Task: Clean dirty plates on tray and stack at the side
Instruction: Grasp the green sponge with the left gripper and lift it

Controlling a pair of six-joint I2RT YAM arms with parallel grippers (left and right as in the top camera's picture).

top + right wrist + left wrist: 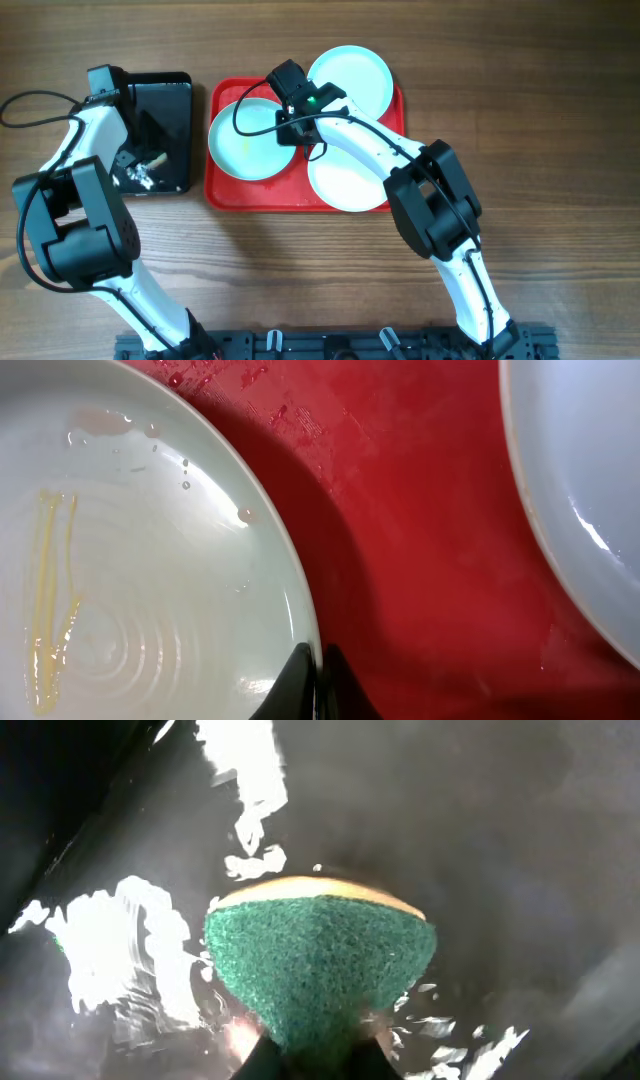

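Right wrist: right tool (pixel 312 685) nipped on wet plate (pixel 150 560) rim — thin grip, could slip onto tray (pixel 420 510) when lifted; left tool (pixel 310 1060) clamps soaked sponge (pixel 320 960) — drips likely.

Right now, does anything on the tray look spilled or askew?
Yes. The left plate carries a yellow streak and droplets, the red tray beside it is wet-spotted, and the top plate overhangs the rim.

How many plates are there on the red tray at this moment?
3, all on the red tray: the left plate at its left end; the far plate at its upper right; the near plate at its lower right. No other plate shows.
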